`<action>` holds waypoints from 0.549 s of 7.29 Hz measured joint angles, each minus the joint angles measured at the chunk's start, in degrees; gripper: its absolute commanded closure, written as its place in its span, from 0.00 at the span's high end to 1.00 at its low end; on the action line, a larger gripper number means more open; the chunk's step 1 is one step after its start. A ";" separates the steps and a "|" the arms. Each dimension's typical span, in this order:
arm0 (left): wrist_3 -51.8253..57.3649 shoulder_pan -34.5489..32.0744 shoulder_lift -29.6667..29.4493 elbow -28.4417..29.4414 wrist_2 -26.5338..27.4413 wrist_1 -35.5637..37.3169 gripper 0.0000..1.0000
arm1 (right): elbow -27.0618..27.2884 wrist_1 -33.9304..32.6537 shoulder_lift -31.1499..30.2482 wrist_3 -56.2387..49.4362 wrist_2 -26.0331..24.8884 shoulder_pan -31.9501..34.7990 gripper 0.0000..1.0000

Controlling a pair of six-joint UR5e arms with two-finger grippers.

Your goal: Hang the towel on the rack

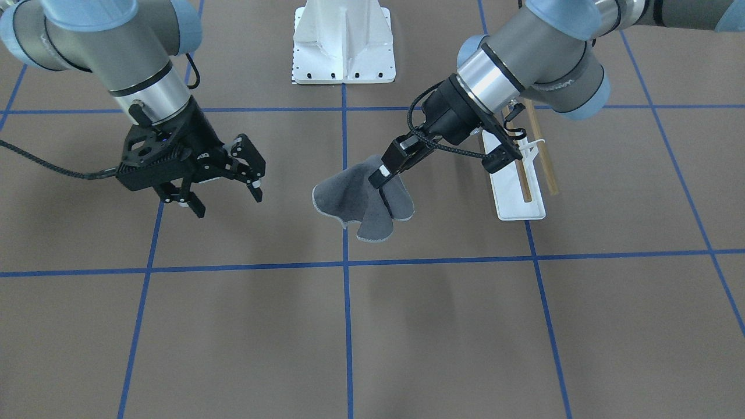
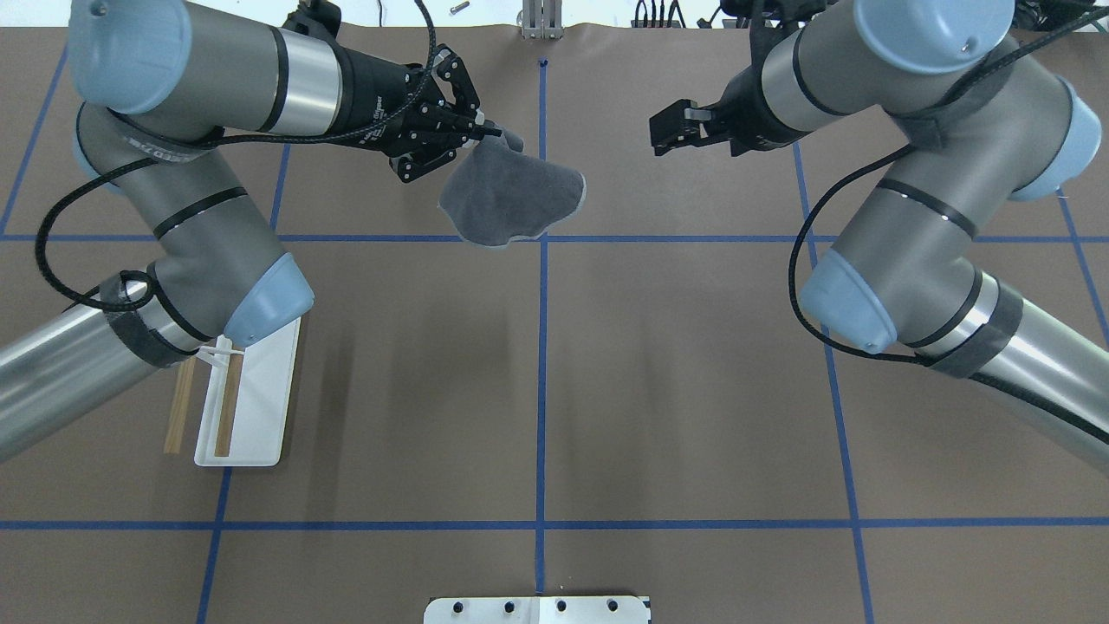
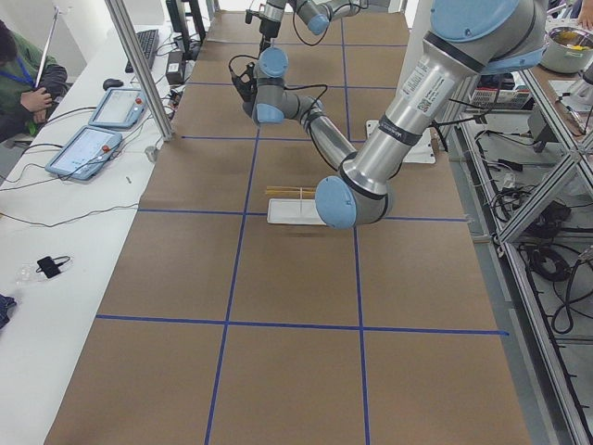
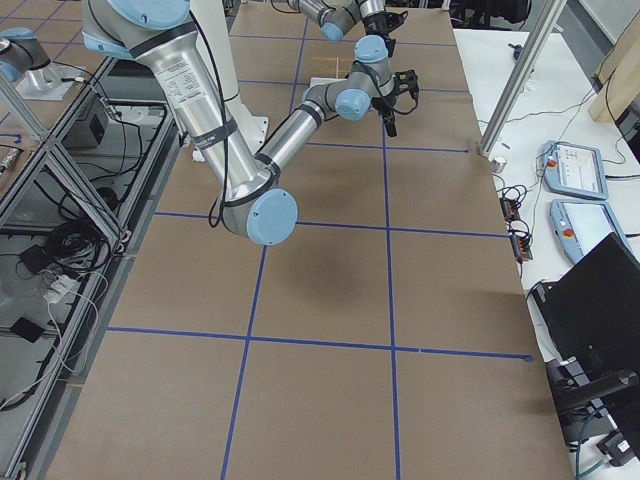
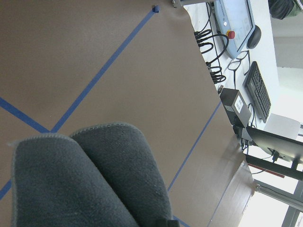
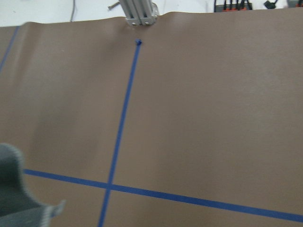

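The dark grey towel (image 1: 364,201) with pale edging hangs in folds from my left gripper (image 1: 381,174), which is shut on its upper edge. In the overhead view the left gripper (image 2: 487,134) is at the far centre-left and the towel (image 2: 511,199) spreads below it. The towel fills the lower left of the left wrist view (image 5: 85,179). The rack (image 2: 256,416), a white base with two wooden dowels (image 2: 227,407), stands under my left arm's elbow, apart from the towel; it also shows in the front view (image 1: 518,201). My right gripper (image 1: 227,198) is open and empty, away from the towel.
The white bolted robot mount (image 1: 343,46) sits at the table's robot side. Blue tape lines (image 2: 541,347) cross the brown table. A corner of the towel (image 6: 14,203) shows in the right wrist view. Operator desks with tablets (image 3: 83,148) lie beyond the far edge.
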 measured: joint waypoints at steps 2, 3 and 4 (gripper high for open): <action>5.79 -0.72 5.47 -4.70 -4.76 0.07 0.00 | -1.33 -6.84 -3.41 -14.72 3.61 5.73 1.00; 9.76 -0.89 8.82 -6.86 -6.45 0.04 0.00 | -3.32 -7.90 -5.21 -22.14 4.68 8.33 1.00; 13.33 -1.10 11.72 -8.32 -7.47 -0.06 0.00 | -5.96 -8.15 -6.44 -28.99 5.84 10.88 1.00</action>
